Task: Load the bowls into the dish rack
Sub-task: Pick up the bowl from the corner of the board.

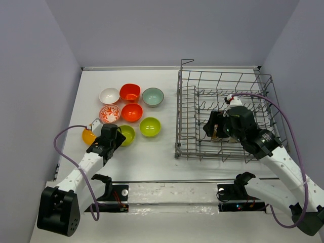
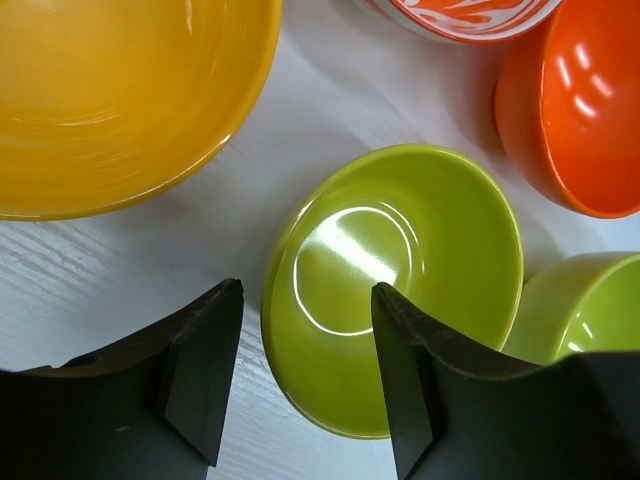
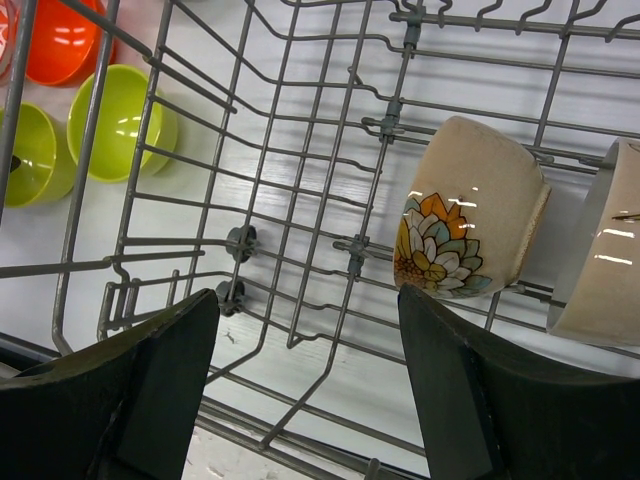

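Several bowls sit in a cluster on the table's left: white [image 1: 109,95], two red-orange [image 1: 130,92], teal-grey [image 1: 153,97], red-patterned [image 1: 110,114], orange-yellow [image 1: 87,136] and lime green [image 1: 150,127]. My left gripper [image 2: 305,375] is open and straddles the near rim of a second lime green bowl [image 2: 400,270]. One finger [image 2: 200,370] is outside the rim and the other is over the bowl's inside, and a gap still shows. My right gripper [image 3: 305,370] hangs open and empty above the dish rack [image 1: 225,116]. A beige flowered bowl [image 3: 470,210] lies on its side below that gripper.
A second pale vessel [image 3: 605,250] rests in the rack at the right edge of the right wrist view. The rack's tall wire sides [image 3: 150,150] are below my right gripper. In the left wrist view the orange-yellow bowl [image 2: 110,100] lies close to the gripped-at bowl.
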{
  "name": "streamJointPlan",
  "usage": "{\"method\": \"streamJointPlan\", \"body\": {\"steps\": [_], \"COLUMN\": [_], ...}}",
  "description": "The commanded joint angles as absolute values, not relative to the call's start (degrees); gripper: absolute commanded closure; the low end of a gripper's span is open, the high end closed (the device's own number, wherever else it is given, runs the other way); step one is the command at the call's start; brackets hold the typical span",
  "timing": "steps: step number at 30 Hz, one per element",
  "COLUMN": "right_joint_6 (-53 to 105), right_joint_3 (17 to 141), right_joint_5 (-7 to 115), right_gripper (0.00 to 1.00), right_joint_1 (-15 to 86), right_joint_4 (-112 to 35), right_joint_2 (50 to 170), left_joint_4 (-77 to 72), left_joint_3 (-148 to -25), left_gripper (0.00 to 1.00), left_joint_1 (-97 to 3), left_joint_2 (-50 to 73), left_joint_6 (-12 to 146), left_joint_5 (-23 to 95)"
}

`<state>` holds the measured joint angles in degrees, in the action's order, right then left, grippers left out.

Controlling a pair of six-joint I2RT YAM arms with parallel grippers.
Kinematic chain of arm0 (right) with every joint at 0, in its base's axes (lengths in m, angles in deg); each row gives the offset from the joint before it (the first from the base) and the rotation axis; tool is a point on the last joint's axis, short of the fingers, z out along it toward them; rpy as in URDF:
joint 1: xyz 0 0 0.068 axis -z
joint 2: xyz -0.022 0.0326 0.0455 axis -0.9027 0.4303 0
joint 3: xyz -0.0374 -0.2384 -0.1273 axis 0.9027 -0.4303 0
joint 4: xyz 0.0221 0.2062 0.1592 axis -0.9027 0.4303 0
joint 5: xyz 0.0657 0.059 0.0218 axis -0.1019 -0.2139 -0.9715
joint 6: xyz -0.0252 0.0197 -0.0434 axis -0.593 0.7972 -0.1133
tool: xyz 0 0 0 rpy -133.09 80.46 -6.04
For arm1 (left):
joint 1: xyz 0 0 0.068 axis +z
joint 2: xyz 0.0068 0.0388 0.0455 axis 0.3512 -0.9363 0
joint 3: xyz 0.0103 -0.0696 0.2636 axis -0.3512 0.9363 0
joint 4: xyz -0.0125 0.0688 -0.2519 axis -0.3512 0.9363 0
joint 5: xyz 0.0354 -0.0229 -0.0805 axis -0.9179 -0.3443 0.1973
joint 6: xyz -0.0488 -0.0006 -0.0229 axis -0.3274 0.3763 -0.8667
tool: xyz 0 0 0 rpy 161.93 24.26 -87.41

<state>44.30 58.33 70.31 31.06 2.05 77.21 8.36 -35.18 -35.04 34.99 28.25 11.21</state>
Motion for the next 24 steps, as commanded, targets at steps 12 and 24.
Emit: {"method": "streamJointPlan", "body": {"steps": [12,24], "right_joint_6": [44.3,43.4], "right_joint_3": [58.6,68.7], "right_joint_5": [71.0,72.1], "right_gripper": [0.22,0.22], "right_joint_1": [30.7,30.7], "right_joint_4": [1.6,4.4], "right_joint_2": [76.5,78.8], "left_joint_4": [7.3,23.9], "left_joint_3": [-36.9,-62.0], "left_gripper": [0.92,1.0], "left_joint_1": [-34.7,-37.1], "left_joint_2": [31.3,42.6], "left_joint_6": [30.1,34.7], "left_joint_5": [13.4,17.1]}}
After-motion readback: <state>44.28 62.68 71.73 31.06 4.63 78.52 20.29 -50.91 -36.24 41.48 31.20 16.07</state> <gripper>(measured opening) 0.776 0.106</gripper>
